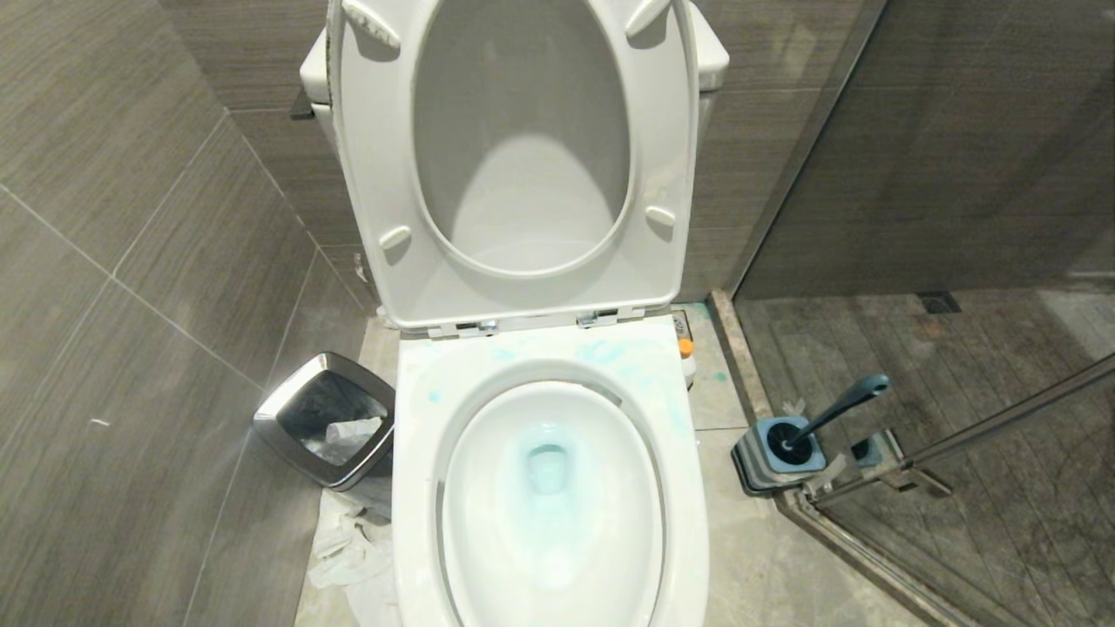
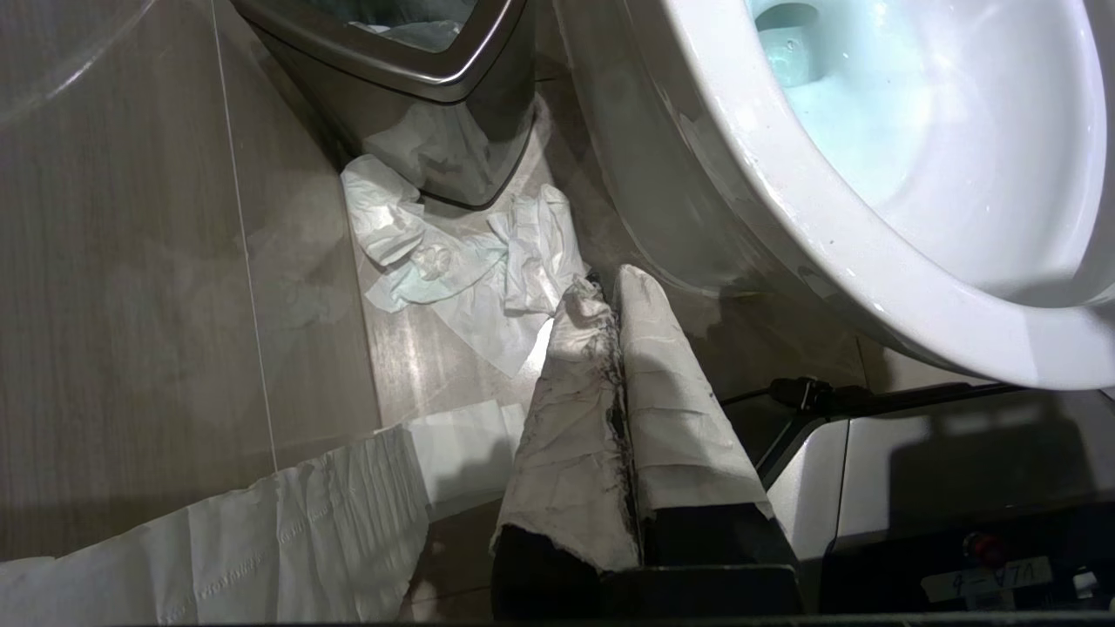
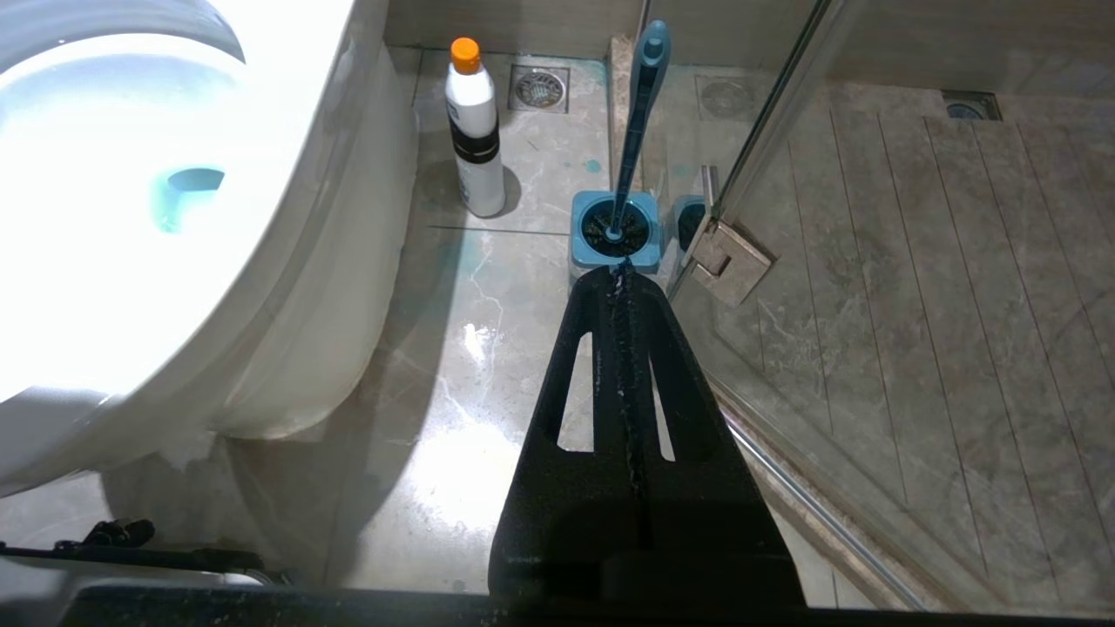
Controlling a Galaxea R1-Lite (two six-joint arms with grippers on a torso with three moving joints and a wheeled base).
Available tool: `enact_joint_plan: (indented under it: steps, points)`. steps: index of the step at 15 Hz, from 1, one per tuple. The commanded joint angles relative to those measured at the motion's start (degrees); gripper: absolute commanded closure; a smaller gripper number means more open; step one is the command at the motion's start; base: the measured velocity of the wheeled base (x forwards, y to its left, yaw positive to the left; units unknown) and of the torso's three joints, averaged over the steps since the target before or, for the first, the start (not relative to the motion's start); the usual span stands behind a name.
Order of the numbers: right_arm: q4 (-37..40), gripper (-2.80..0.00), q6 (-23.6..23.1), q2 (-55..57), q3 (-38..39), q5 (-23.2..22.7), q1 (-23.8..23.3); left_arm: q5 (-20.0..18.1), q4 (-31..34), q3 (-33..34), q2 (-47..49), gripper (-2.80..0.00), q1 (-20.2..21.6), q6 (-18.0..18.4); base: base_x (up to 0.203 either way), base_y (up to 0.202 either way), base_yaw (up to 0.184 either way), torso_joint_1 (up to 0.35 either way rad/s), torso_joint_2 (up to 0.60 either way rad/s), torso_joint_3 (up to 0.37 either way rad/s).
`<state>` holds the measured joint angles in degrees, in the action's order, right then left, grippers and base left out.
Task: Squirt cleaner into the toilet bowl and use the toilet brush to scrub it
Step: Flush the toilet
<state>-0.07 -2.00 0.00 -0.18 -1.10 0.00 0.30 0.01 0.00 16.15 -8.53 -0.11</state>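
Both grippers closed and empty: left gripper (image 2: 601,292) low beside toilet bowl (image 1: 418,488), right gripper (image 3: 620,272) near toilet brush (image 1: 841,405). Brush standing in holder (image 1: 766,457); cleaner (image 1: 547,466) tinting bowl water.

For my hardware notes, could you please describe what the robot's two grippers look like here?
The left gripper has two long tapering fingers wrapped in crumpled white paper, smudged black along the seam. The right gripper is bare matte black, its tapering fingers each with a long slot cut through. No cables or markings show on the fingers themselves.
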Motion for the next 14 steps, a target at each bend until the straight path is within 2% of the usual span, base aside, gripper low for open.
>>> enact_joint_plan:
  steps: [1, 14]
  points:
    - [-0.01, 0.00, -0.02, 0.09, 0.01, -0.04, 0.00, 0.05, -0.01, 0.03, 0.11, 0.00, 0.01, 0.02, 0.000, 0.000, 0.000, 0.000, 0.00, 0.000]
    - [-0.01, 0.00, -0.02, 0.09, 0.01, -0.04, 0.00, 0.05, -0.01, 0.09, 0.11, 0.00, 0.01, -0.06, 0.000, 0.000, 0.000, 0.000, 0.00, 0.000]
